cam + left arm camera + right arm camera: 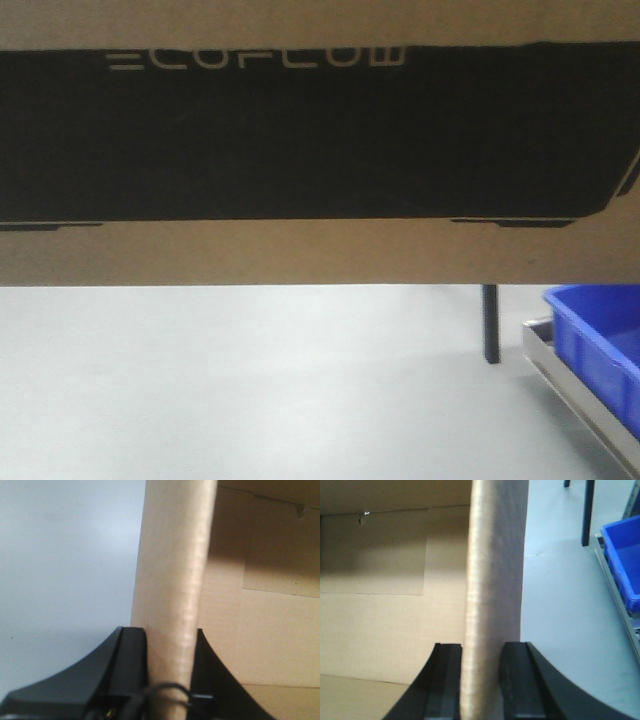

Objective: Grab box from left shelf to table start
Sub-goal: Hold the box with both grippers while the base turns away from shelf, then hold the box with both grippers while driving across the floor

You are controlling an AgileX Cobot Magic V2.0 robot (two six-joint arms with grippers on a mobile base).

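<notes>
The box (320,250) fills the upper half of the front view: brown cardboard with a wide black panel lettered "ECOFLOW". It hangs above the pale floor. In the left wrist view my left gripper (167,632) is shut on an upright cardboard wall of the box (175,555), one black finger (131,655) on each side of it. My right gripper (481,647) is shut the same way on the opposite wall of the box (495,555), with the box's inside to its left. The tabletop and the left shelf are out of view.
A blue plastic bin (600,340) sits on a steel-railed rack (575,395) low at the right; the bin (622,555) also shows in the right wrist view. A thin dark leg (490,322) stands on the grey floor (250,390) beyond the box.
</notes>
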